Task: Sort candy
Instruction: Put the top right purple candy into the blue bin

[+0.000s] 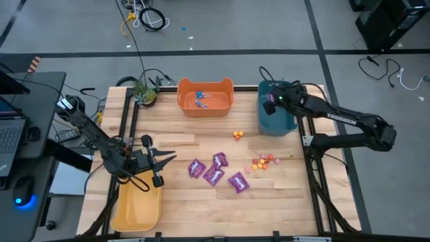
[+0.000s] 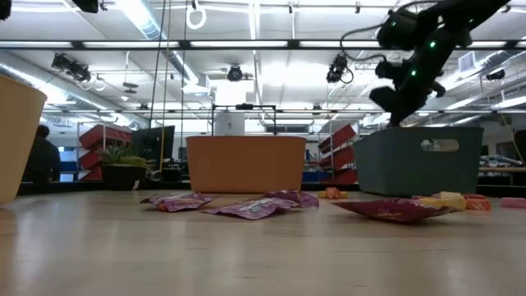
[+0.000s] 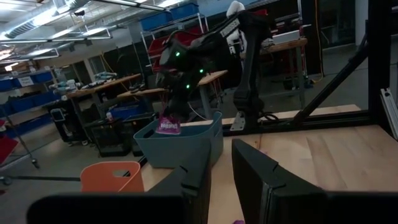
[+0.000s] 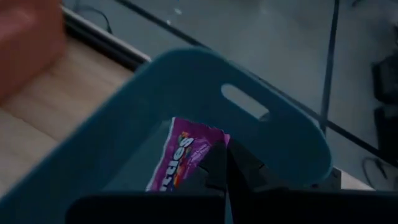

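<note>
— So where's the right claw point(image 4: 225, 163)?
— Over the teal bin point(image 1: 285, 125), clamped on a purple packet point(image 4: 180, 158).
— And the left claw point(image 1: 168, 158)?
— Well away from that bin, above the yellow bin point(image 1: 138, 205), fingers slightly apart, holding nothing.
— Other candy?
— Four packets point(image 1: 216, 173) and small pieces point(image 1: 263, 162) on the counter point(image 1: 282, 195) near the teal bin; lollipops point(image 1: 201, 99) in the orange bin point(image 1: 205, 107) beside it.

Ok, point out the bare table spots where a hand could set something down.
Free: the front strip below the purple packets, toward the yellow bin; the stretch between the orange bin and those packets; the right front corner past the small candies. Crowded: the middle, with packets and small candies. The left gripper hangs beside them; the right gripper holds a packet over the teal bin.
</note>
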